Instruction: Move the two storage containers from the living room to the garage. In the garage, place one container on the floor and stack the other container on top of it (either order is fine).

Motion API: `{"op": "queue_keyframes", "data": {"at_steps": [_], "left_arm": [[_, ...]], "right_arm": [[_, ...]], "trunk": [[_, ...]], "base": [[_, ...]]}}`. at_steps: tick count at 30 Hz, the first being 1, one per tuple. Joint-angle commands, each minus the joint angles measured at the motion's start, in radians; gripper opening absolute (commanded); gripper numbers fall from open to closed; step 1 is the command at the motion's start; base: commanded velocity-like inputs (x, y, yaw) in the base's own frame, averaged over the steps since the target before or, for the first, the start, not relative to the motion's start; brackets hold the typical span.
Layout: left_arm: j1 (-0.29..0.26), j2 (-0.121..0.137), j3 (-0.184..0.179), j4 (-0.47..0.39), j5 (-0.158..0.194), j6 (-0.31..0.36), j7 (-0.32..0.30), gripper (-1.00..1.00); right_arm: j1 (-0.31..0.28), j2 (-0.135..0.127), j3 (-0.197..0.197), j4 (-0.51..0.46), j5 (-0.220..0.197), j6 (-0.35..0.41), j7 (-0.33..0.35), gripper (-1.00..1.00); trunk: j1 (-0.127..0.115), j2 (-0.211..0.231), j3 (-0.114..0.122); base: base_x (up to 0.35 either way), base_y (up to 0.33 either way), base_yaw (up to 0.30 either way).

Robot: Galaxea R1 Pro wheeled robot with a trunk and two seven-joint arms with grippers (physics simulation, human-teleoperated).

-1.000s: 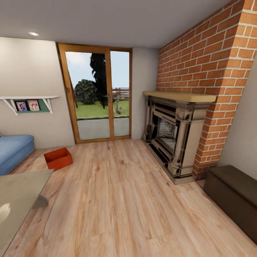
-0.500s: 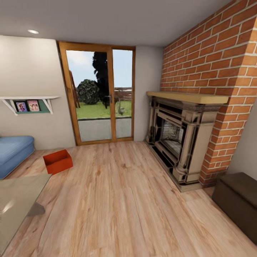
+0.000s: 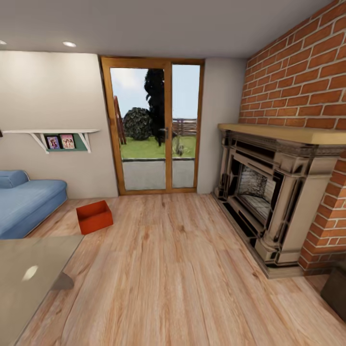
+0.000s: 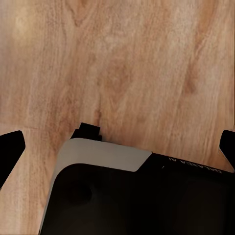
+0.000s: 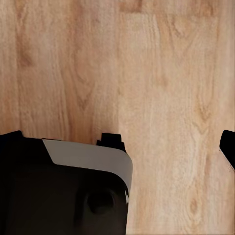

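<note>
— On the light wood plank floor [image 3: 173, 269], left of the glazed wooden door [image 3: 154, 127]: one orange-red open-topped box [image 3: 94, 216], near the blue sofa [image 3: 26, 202].

— Grippers?

— Fingertips far apart, both empty, above bare planks, probably for travel.

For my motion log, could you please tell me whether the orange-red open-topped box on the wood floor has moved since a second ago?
No. The orange-red open-topped box sits in the same spot relative to the blue sofa and the wooden glass door; the whole view shifted, so the camera moved.
</note>
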Motion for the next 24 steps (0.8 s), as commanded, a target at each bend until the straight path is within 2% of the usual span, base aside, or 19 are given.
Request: {"op": "queue_keyframes", "data": {"at_steps": [1,24], "left_arm": [[-0.001,0.000,0.007,0.001,0.000,-0.003,0.002,1.00],[-0.001,0.000,0.007,0.001,0.000,-0.002,0.002,1.00]], "right_arm": [[-0.001,0.000,0.008,0.003,0.004,-0.005,-0.004,1.00],[-0.001,-0.002,0.009,0.003,0.004,-0.004,-0.004,1.00]], "trunk": [[0.001,-0.001,-0.001],[0.001,-0.001,-0.001]], "base": [[0.319,0.000,0.042],[0.320,0.000,0.002]]}}
